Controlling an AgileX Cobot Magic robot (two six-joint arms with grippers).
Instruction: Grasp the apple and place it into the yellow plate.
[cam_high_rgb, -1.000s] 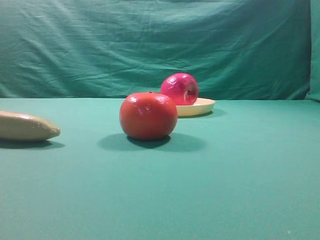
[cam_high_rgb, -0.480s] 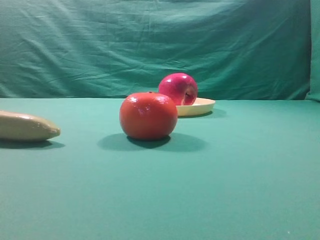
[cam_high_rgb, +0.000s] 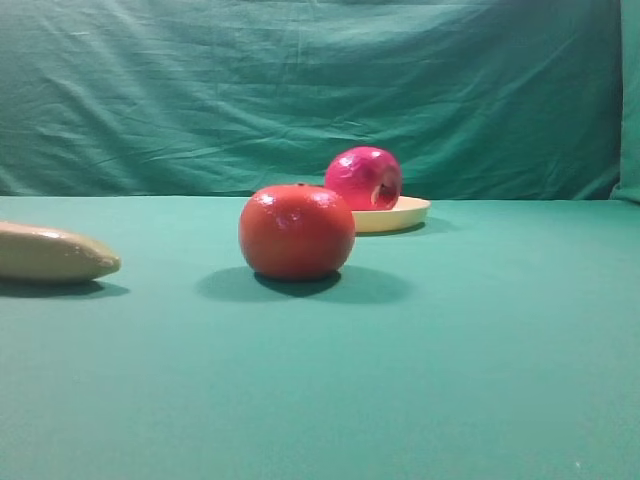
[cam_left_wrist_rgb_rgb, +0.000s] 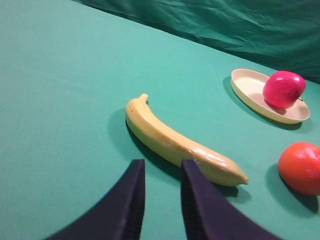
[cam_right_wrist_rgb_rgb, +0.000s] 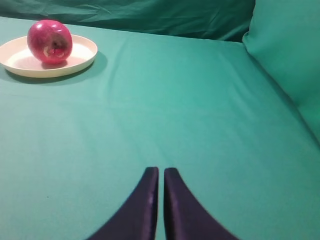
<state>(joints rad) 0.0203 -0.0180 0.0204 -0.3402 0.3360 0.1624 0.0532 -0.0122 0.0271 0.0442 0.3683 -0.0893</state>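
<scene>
The magenta-pink apple (cam_high_rgb: 363, 178) rests in the pale yellow plate (cam_high_rgb: 408, 213) at the back, partly behind the orange-red fruit. It also shows in the left wrist view (cam_left_wrist_rgb_rgb: 283, 89) on the plate (cam_left_wrist_rgb_rgb: 247, 82), and in the right wrist view (cam_right_wrist_rgb_rgb: 49, 41) on the plate (cam_right_wrist_rgb_rgb: 82, 54). My left gripper (cam_left_wrist_rgb_rgb: 162, 167) is empty, its fingers a little apart, low over the cloth near the banana. My right gripper (cam_right_wrist_rgb_rgb: 160, 172) is shut and empty, well back from the plate. Neither gripper shows in the exterior view.
An orange-red round fruit (cam_high_rgb: 297, 231) stands in front of the plate; it also shows in the left wrist view (cam_left_wrist_rgb_rgb: 300, 167). A yellow banana (cam_left_wrist_rgb_rgb: 175, 142) lies at the left (cam_high_rgb: 50, 252). Green cloth covers the table and backdrop; a cloth fold (cam_right_wrist_rgb_rgb: 290, 55) rises at the right.
The apple has rocked in the plate, ending slightly to the right with its dimple turned. Nothing else has moved.
</scene>
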